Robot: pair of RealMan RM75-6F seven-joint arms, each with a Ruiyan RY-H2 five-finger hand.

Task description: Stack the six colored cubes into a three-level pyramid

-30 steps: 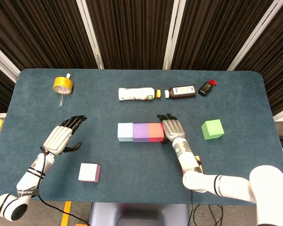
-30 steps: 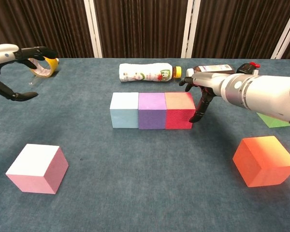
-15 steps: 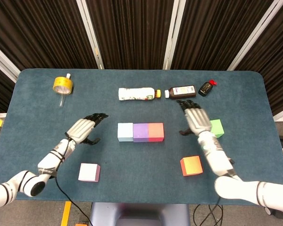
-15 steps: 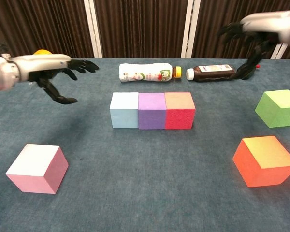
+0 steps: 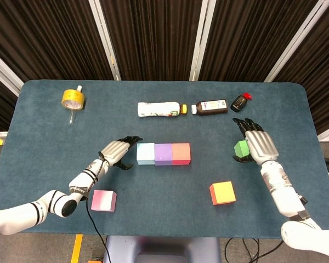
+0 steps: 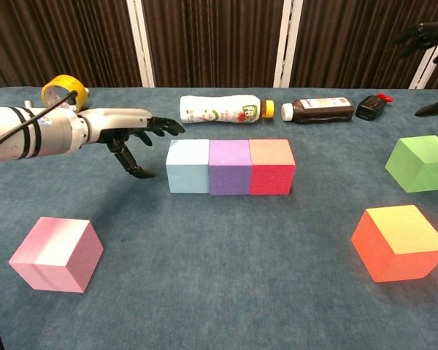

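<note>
Nearest the robot, a pink cube (image 6: 56,253) is seen on the blue table (image 5: 38,137) at the left, and an orange cube (image 6: 400,241) at the right, both standing alone. Further in, three cubes are set touching in a row — a light blue cube (image 6: 187,165), a purple cube (image 6: 229,166) and a red cube (image 6: 271,165). The left hand (image 5: 117,152) is held just beside the light blue cube's left face, fingers spread and grasping nothing; whether the fingertips touch the cube cannot be told. At the right, a green cube (image 6: 420,162) sits well apart from the row, and the right hand (image 5: 257,144) is held over it with fingers apart, nothing held — in the head view it partly covers the cube. Farthest back, a white bottle (image 5: 160,109), a brown bottle (image 5: 210,106) and a small dark bottle (image 5: 240,102) are laid in a line, with a yellow tape roll (image 5: 73,98) at the far left
</note>
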